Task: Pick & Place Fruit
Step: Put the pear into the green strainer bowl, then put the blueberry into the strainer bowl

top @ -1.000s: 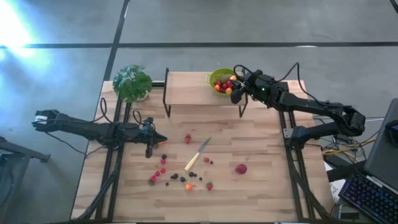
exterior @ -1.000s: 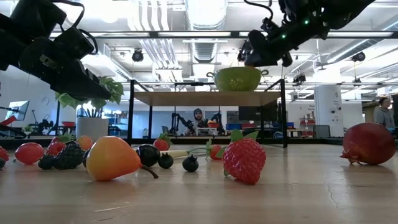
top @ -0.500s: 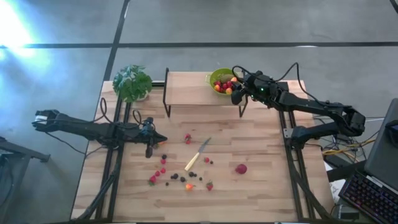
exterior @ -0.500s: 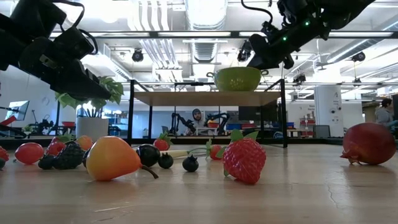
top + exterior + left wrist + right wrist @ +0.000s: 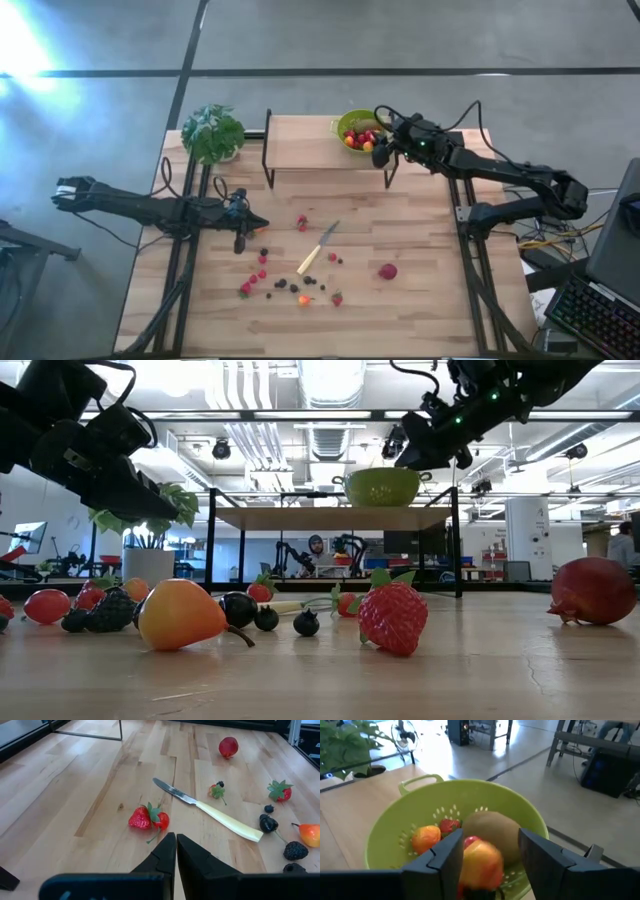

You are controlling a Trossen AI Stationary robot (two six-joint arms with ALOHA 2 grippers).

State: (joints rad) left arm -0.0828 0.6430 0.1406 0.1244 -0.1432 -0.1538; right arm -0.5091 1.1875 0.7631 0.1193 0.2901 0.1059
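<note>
My right gripper [image 5: 487, 855] is open above the green colander [image 5: 342, 126], which stands on the raised wooden shelf. A red-yellow fruit [image 5: 481, 862] sits between and below its fingers, over the colander's inside, next to a brown kiwi-like ball [image 5: 492, 831], an orange piece [image 5: 425, 837] and a strawberry [image 5: 450, 825]. I cannot tell whether a finger touches the red-yellow fruit. My left gripper [image 5: 176, 845] is shut and hovers over the table's left part, pointing at two strawberries [image 5: 148, 818]. Small fruit [image 5: 280, 284] lies scattered on the table, along with a dark red ball [image 5: 387, 271].
A pale-handled knife [image 5: 318, 248] lies among the scattered fruit in the table's middle. A potted plant [image 5: 212, 132] stands at the far left corner. The shelf's black frame legs [image 5: 268, 150] stand on the table's far part. A person shows in the room behind.
In the high view an orange-red fruit still shows near the right gripper's tip. The left arm has kept still.
</note>
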